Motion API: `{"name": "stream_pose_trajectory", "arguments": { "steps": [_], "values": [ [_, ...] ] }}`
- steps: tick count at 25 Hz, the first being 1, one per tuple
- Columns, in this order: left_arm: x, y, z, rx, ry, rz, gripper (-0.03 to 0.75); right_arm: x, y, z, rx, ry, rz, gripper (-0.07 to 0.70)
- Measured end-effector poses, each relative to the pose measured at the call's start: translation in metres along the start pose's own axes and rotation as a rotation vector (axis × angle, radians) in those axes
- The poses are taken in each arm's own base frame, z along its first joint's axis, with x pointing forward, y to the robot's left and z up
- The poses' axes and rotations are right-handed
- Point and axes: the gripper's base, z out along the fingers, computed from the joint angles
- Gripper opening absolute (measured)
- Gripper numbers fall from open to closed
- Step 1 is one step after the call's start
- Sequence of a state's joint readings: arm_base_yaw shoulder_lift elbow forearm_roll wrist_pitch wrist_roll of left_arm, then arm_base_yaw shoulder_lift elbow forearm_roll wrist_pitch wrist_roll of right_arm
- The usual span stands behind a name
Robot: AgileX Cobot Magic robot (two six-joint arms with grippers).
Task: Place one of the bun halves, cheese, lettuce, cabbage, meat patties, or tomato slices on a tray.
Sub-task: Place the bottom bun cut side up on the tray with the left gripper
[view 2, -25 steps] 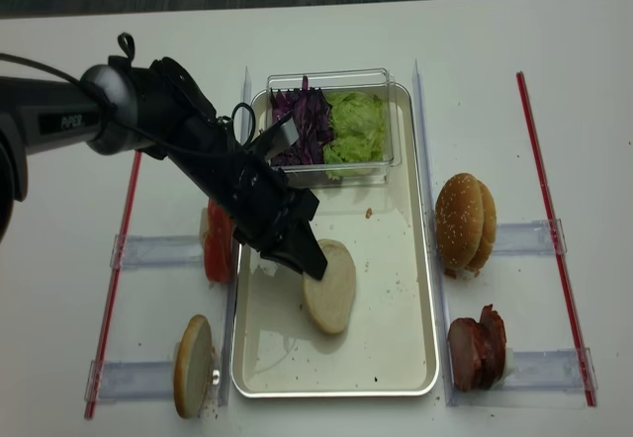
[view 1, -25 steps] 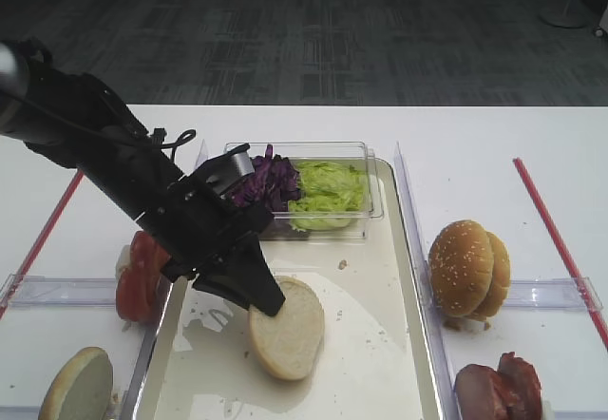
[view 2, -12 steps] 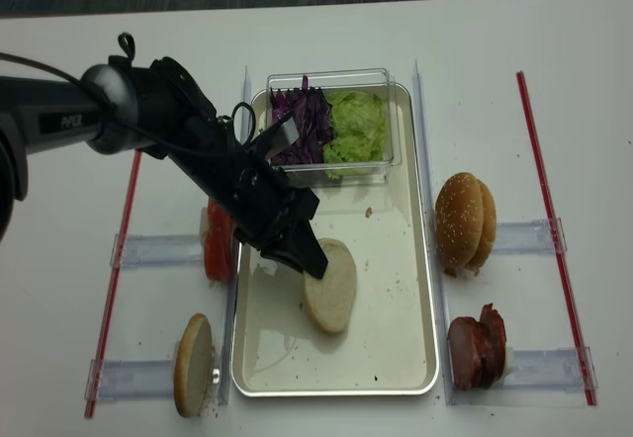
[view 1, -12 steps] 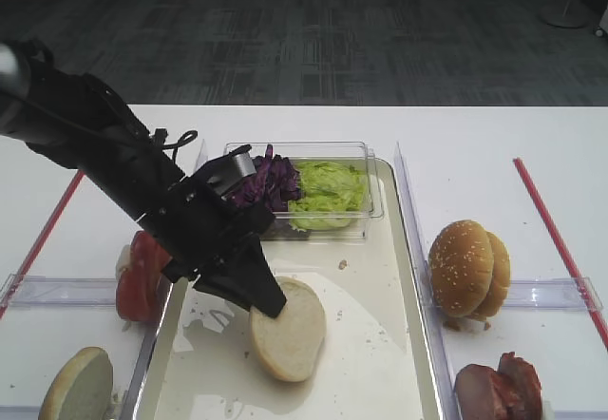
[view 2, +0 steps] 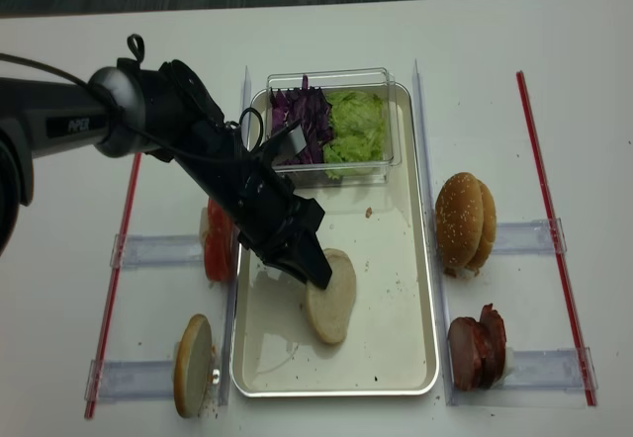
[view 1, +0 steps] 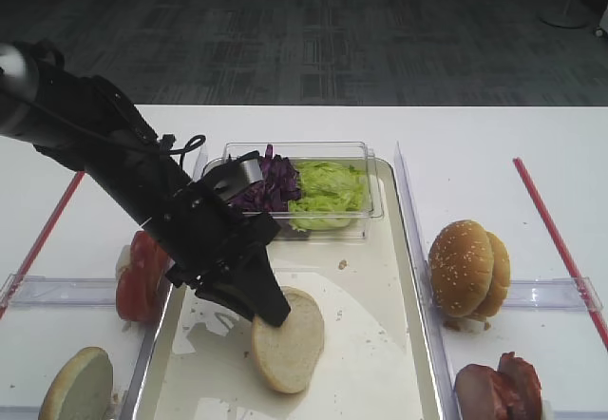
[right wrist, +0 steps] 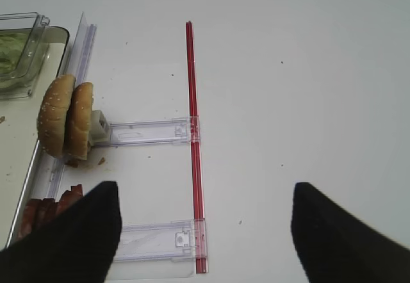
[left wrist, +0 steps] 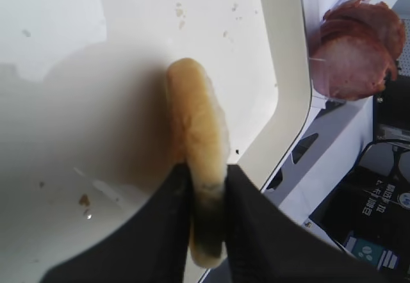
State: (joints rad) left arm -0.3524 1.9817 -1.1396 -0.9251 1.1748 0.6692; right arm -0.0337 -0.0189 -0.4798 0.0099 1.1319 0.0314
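**Bun half on the tray**

On the table, the long silver tray (view 1: 408, 277) holds a clear tub (view 1: 372, 184) of cabbage (view 1: 271, 181) and lettuce (view 1: 328, 192), then a pale bun half (view 1: 288, 346) tilted on its edge. The left gripper (left wrist: 206, 190) pinches its tan edge. The right gripper (right wrist: 202, 232) is spread, empty.

Shiny metal tray (view 2: 415, 289), clear plastic tub (view 2: 376, 81)

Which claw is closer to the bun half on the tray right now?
Left. The left claw has the bun half between its fingers over the tray; the right claw is off by the red strip.
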Motion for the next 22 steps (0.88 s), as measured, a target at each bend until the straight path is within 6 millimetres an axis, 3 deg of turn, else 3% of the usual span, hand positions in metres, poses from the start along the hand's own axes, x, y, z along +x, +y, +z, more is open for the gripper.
{"name": "stream_pose_trajectory", "arguments": {
  "steps": [11, 18, 22],
  "values": [
    [-0.0025, 0.0022, 0.0001, -0.025, -0.027, 0.002, 0.122, 0.0000, 0.0000, 0.0000, 0.000, 0.000, 0.000, 0.571],
    [-0.0043, 0.0039, -0.0001, -0.044, -0.047, 0.003, 0.236, 0.0000, 0.0000, 0.0000, 0.000, 0.000, 0.000, 0.571],
    [-0.0055, 0.0049, -0.0002, -0.055, -0.061, 0.003, 0.255, 0.0000, 0.0000, 0.0000, 0.000, 0.000, 0.000, 0.571]
  ]
}}
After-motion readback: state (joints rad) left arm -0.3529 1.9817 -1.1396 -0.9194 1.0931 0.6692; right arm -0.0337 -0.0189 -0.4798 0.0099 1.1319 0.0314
